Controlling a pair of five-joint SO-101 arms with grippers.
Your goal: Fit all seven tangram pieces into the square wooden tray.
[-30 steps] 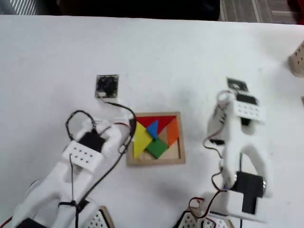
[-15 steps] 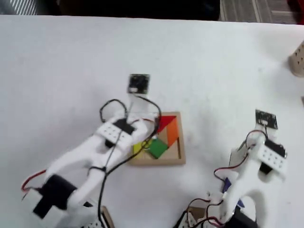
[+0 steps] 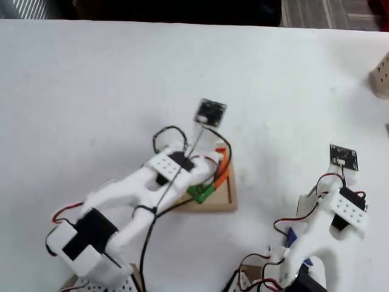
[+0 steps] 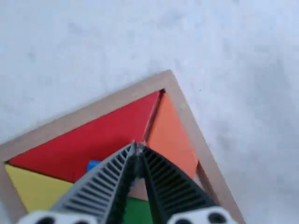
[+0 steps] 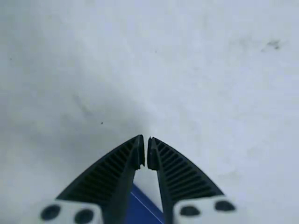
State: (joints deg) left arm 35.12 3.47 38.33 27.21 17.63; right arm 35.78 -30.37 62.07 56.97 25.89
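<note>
Left gripper hangs above the pieces in the tray; right gripper hangs well right of it.

A white table spans the high view under even, diffuse light. Beyond its far edge lies a dark strip. Grey plank flooring shows at the far right corner. A tan perforated object stands at the table's right edge.
</note>
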